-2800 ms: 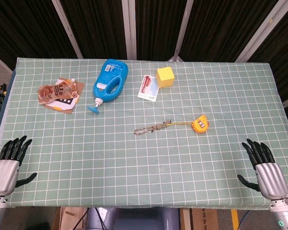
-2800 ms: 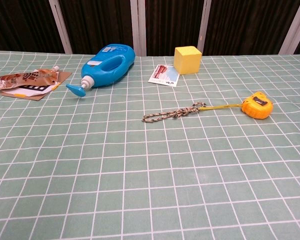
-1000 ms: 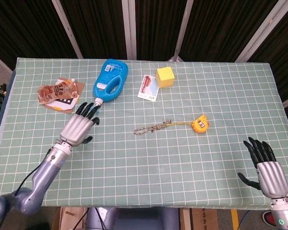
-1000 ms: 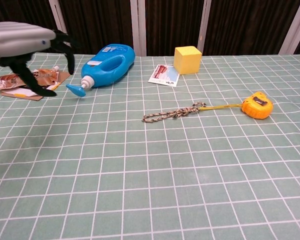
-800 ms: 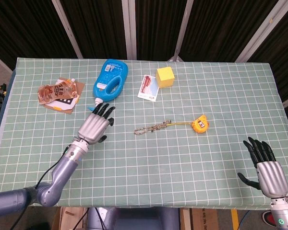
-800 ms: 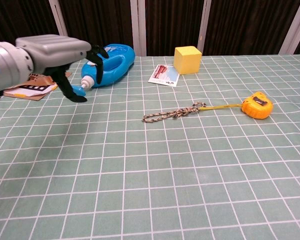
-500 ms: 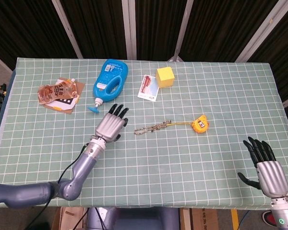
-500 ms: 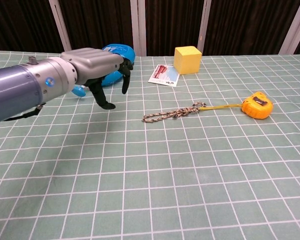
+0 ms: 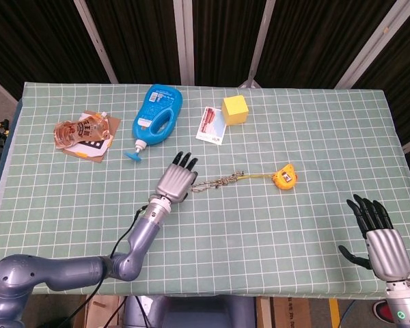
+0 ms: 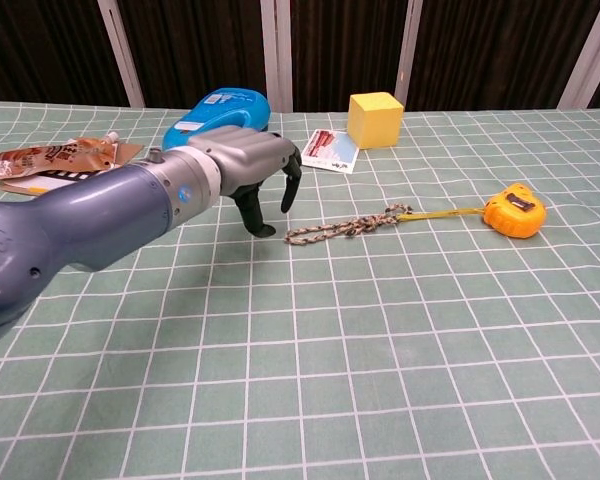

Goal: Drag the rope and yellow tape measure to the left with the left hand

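A braided rope (image 9: 216, 182) (image 10: 342, 227) lies mid-table, tied by a thin yellow tape to the yellow tape measure (image 9: 285, 177) (image 10: 514, 210) at its right. My left hand (image 9: 178, 178) (image 10: 252, 166) hovers just left of the rope's left end, fingers half closed and reaching forward, holding nothing; I cannot tell whether a fingertip touches the rope. My right hand (image 9: 380, 240) is held open above the table at its near right edge, far from both objects and outside the chest view.
A blue bottle (image 9: 157, 118) (image 10: 212, 118) lies behind my left hand. A yellow cube (image 9: 235, 109) (image 10: 375, 119) and a small card (image 9: 210, 126) (image 10: 328, 150) sit at the back. A crumpled snack packet (image 9: 82, 131) (image 10: 48, 160) lies far left on the green checked cloth (image 9: 260, 232).
My left arm has swept from the near left edge across the table to the right, and the hand now hangs beside the rope's left end. Rope, tape measure and right hand have not moved.
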`<action>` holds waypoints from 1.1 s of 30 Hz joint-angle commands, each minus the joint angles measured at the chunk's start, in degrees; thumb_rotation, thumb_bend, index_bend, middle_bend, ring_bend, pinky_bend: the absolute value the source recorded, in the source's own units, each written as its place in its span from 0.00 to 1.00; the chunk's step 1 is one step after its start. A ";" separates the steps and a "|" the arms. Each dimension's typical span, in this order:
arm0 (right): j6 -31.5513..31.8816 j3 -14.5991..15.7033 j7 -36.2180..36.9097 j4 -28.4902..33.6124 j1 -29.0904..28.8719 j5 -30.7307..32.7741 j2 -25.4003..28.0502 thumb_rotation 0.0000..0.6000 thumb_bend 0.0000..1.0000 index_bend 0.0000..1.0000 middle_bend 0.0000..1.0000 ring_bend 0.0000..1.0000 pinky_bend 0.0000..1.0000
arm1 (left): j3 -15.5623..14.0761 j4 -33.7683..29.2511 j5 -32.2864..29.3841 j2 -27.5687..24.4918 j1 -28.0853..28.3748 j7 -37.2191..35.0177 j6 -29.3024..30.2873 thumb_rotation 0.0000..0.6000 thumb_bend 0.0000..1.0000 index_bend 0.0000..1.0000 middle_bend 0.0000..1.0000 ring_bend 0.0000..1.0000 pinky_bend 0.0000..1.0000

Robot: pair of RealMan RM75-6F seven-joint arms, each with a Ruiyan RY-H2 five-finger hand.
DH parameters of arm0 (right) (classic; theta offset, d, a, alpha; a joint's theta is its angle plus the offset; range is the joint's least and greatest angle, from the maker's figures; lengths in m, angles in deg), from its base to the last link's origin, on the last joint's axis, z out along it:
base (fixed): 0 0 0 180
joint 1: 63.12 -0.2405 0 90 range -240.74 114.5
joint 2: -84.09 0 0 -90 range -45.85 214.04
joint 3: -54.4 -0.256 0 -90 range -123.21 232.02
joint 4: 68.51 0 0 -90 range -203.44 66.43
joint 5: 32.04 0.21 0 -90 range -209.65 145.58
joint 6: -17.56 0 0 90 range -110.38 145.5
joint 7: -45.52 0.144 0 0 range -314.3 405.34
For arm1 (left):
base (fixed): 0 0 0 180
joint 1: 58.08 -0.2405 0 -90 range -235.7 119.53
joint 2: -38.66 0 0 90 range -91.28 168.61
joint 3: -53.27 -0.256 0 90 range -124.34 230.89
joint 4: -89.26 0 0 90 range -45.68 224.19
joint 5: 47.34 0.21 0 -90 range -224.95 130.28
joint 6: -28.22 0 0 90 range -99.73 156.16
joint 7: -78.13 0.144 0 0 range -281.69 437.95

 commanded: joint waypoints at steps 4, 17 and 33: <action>-0.21 -0.08 0.06 0.32 -0.10 0.22 0.14 1.00 0.22 0.00 0.00 0.00 0.00 | 0.25 4.60 -0.95 3.86 1.80 -1.52 0.45 1.00 0.36 0.52 0.11 0.00 0.00; -0.75 0.05 0.65 0.62 -0.17 0.62 0.37 1.00 0.22 0.00 0.00 0.00 0.00 | 0.18 12.28 0.08 8.59 3.99 -3.55 0.70 1.00 0.38 0.52 0.11 0.00 0.00; -0.94 -0.07 1.02 0.85 -0.23 0.95 0.56 1.00 0.22 0.00 0.00 0.00 0.00 | -0.19 16.46 0.49 11.43 4.78 -4.51 -0.21 1.00 0.40 0.53 0.12 0.00 0.00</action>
